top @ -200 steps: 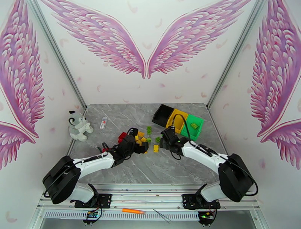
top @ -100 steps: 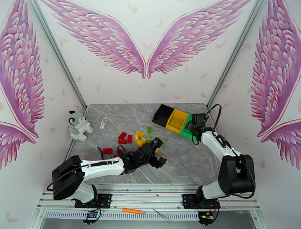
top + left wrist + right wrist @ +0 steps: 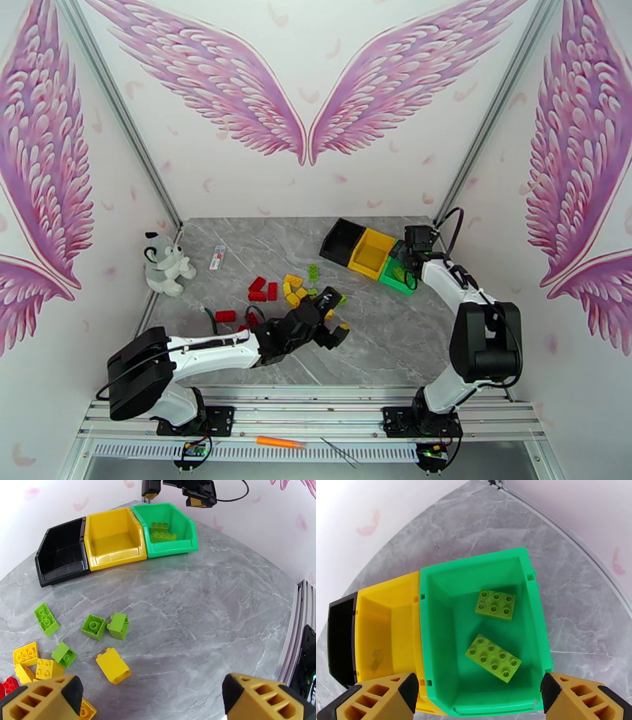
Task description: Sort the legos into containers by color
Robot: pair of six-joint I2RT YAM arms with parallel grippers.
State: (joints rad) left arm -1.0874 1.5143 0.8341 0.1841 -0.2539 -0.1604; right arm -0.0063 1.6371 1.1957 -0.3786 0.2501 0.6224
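Note:
The containers stand in a row at the back right: a black bin [image 3: 341, 239], a yellow bin [image 3: 371, 251] and a green bin [image 3: 393, 274]. My right gripper [image 3: 404, 251] hangs open above the green bin [image 3: 474, 559] with nothing between its fingers. Two light green legos [image 3: 495, 604] [image 3: 493, 658] lie inside that bin. Loose legos sit mid-table: red [image 3: 257, 284], yellow [image 3: 294, 280] and green [image 3: 314, 272]. My left gripper [image 3: 336, 314] is open and empty just right of the pile. Ahead of the left gripper [image 3: 154, 701] lie a yellow brick [image 3: 113, 665] and two green cubes [image 3: 94, 627] [image 3: 118, 626].
A grey-white plush dog [image 3: 164, 264] sits at the left edge, with a small white-and-orange tube [image 3: 217, 256] beside it. The yellow bin [image 3: 387, 618] and black bin [image 3: 341, 638] hold no bricks that I can see. Bare marble lies between the pile and the bins.
The right arm swung from the pile to the green bin and opened; a second green brick now lies in the bin. The left arm moved from the pile toward the right front.

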